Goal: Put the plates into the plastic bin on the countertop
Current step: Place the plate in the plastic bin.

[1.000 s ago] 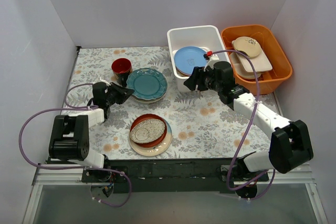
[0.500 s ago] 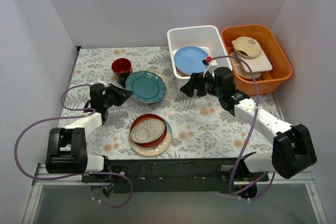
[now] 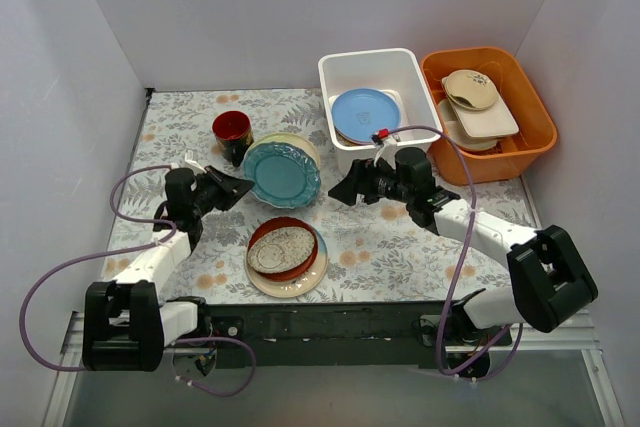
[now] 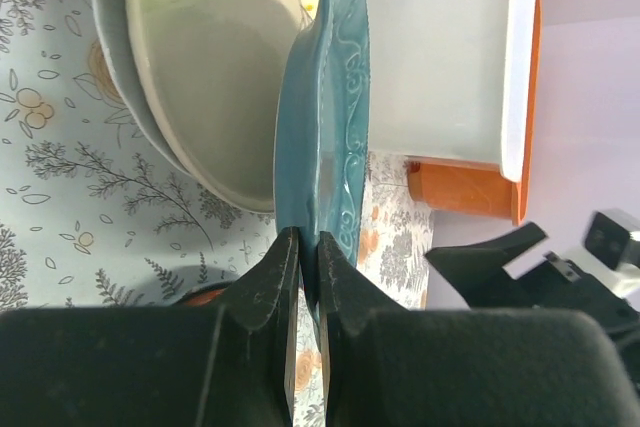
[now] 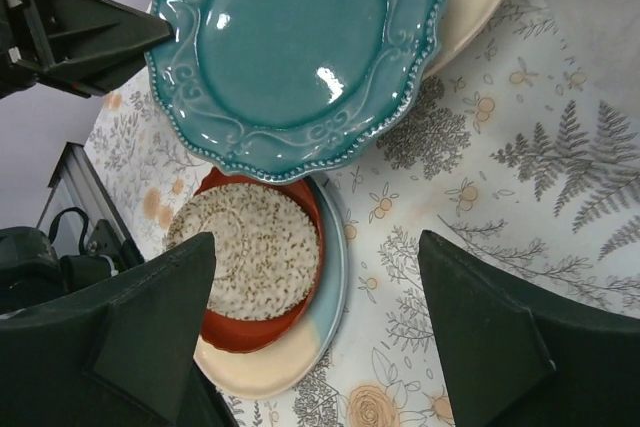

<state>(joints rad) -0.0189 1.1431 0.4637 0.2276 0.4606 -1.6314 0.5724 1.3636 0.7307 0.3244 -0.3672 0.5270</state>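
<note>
A dark-red cup (image 3: 231, 128) stands well apart from the dish-filled orange tub (image 3: 505, 161).

Countertop (image 3: 392, 247) holds stacked plates (image 3: 285, 252), red cup (image 3: 232, 128), plastic bin (image 3: 371, 66), orange tub (image 3: 532, 129).

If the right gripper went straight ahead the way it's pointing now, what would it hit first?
Most likely the teal plate, which the left gripper holds tilted up by its rim. The open right gripper faces it, though how far off it is remains unclear.
</note>
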